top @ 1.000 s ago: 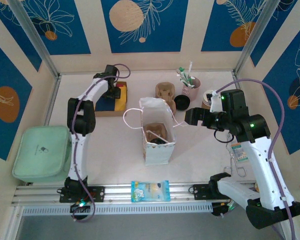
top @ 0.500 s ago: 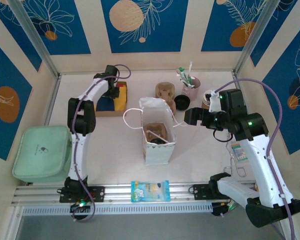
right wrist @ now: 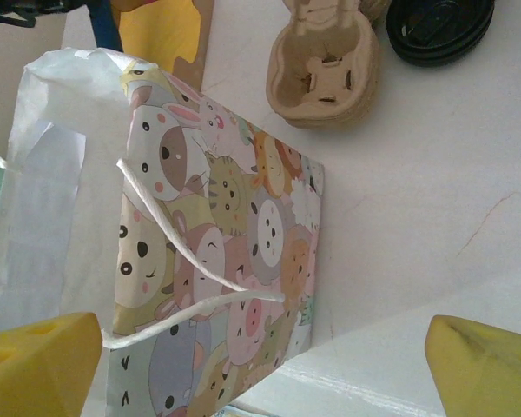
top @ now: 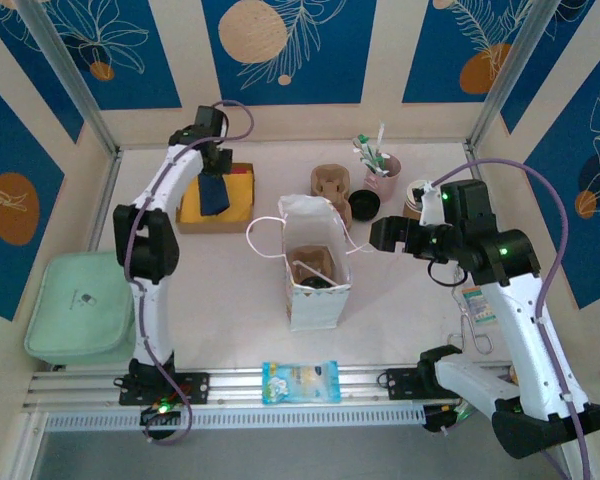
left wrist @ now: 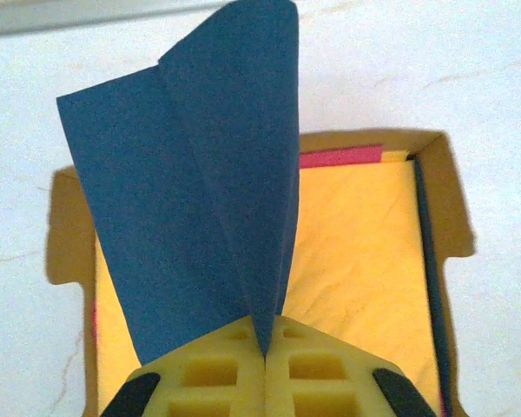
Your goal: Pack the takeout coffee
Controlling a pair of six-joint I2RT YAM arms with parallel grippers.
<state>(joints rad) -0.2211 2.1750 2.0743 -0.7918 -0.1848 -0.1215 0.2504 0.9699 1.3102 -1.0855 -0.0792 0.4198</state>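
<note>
My left gripper (top: pixel 213 170) is shut on a dark blue paper napkin (left wrist: pixel 191 174), which hangs from the closed yellow pads (left wrist: pixel 234 373) above a cardboard tray (left wrist: pixel 456 226) of yellow napkins (left wrist: pixel 356 243) at the far left. The animal-print paper bag (top: pixel 317 300) stands open mid-table, with a brown cardboard holder inside. My right gripper (top: pixel 378 236) hovers open just right of the bag (right wrist: pixel 226 261), nothing between its fingers (right wrist: pixel 43 360). A brown white-rimmed cup (top: pixel 416 193) peeks out behind the right arm; I cannot tell if it is the takeout coffee.
Brown cup carriers (top: pixel 330 183) and black lids (top: pixel 364 205) lie behind the bag, with a pink pot with a leafy plant beyond. A green lidded box sits at the left edge and a blue-white packet (top: pixel 300 381) on the front rail.
My left gripper closed on the blue napkin in the tray and lifted it up and back, uncovering the yellow layer. The right arm stayed in place.
</note>
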